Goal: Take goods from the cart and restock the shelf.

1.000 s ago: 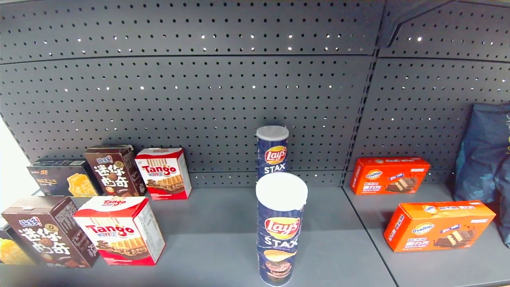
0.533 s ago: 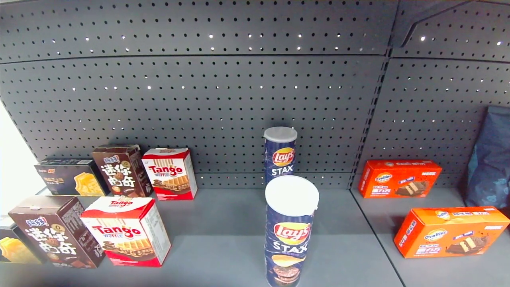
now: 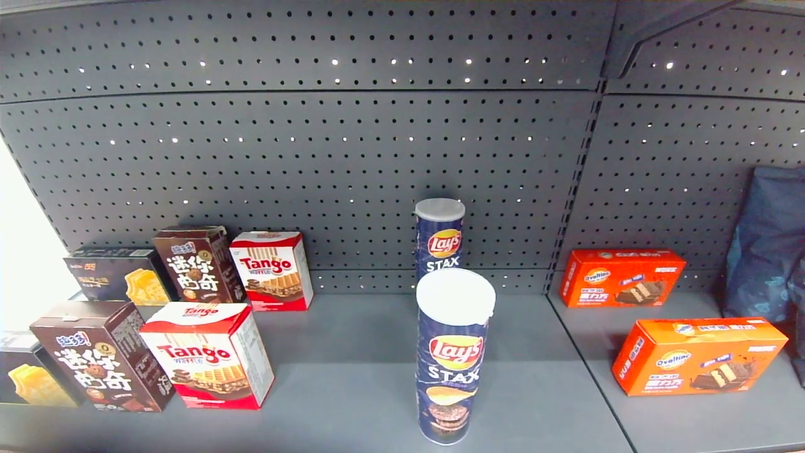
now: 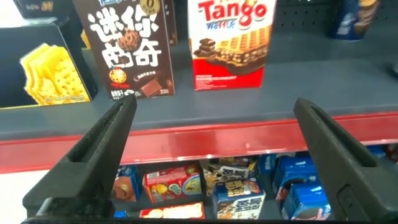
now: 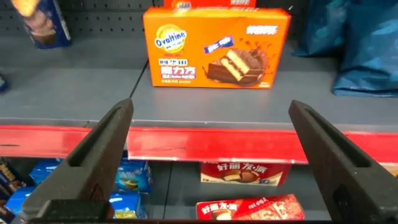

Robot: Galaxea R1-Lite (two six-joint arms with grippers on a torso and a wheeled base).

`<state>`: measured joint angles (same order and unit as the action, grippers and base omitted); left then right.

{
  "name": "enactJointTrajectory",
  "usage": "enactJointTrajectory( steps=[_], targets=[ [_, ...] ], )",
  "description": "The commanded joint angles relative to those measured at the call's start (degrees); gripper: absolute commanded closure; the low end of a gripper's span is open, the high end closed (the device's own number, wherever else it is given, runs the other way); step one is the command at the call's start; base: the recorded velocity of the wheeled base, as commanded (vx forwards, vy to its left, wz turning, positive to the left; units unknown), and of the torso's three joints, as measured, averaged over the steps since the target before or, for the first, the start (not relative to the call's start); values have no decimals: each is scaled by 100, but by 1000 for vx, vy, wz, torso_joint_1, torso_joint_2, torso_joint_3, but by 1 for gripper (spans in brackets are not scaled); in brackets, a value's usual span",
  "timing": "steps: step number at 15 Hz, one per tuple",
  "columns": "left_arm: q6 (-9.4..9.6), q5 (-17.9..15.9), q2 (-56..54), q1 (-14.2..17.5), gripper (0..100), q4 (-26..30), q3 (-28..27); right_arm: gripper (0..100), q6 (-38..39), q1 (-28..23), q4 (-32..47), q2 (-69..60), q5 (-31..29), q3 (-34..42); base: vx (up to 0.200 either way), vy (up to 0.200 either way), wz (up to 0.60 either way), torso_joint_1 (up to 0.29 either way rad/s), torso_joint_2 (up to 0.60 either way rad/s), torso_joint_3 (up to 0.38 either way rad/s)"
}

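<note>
The grey shelf (image 3: pixel 352 352) holds two tall blue chip cans, one in front (image 3: pixel 454 352) and one behind (image 3: pixel 439 242). Left of them stand red-and-white wafer boxes (image 3: pixel 207 355) and brown boxes (image 3: pixel 100 355). Two orange cake boxes (image 3: pixel 698 355) lie on the right. My left gripper (image 4: pixel 214 102) is open and empty before the shelf's red front edge (image 4: pixel 205 140), facing a brown box (image 4: pixel 127 46) and a wafer box (image 4: pixel 230 40). My right gripper (image 5: pixel 210 107) is open and empty too, facing an orange cake box (image 5: pixel 214 46).
A dark blue bag (image 3: pixel 770 245) leans at the shelf's far right. A black box with yellow crackers (image 4: pixel 43 68) stands at the left end. Under the red edge, a lower shelf holds several small boxes (image 4: pixel 174 186). Bare shelf lies between the wafer boxes and the cans.
The head camera has shifted a little, so the whole shelf picture slid sideways. None of the goods has moved on the shelf.
</note>
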<state>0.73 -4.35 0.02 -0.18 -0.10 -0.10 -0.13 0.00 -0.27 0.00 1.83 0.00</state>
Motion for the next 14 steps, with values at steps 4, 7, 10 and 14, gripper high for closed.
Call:
enactJointTrajectory(
  steps=[4,7,10,14],
  targets=[
    [-20,22,-2,1,0,1,1,0,-4,0,0,0,2,0,0,-100,0,4,4,1],
    [-29,31,-2,1,0,1,1,0,-4,0,0,0,2,0,0,0,0,0,0,0],
    [-29,31,-2,1,0,1,10,0,-4,0,0,0,2,0,0,0,0,0,0,0],
    [-20,31,-2,1,0,1,10,0,-4,0,0,0,2,0,0,0,0,0,0,0]
  ],
)
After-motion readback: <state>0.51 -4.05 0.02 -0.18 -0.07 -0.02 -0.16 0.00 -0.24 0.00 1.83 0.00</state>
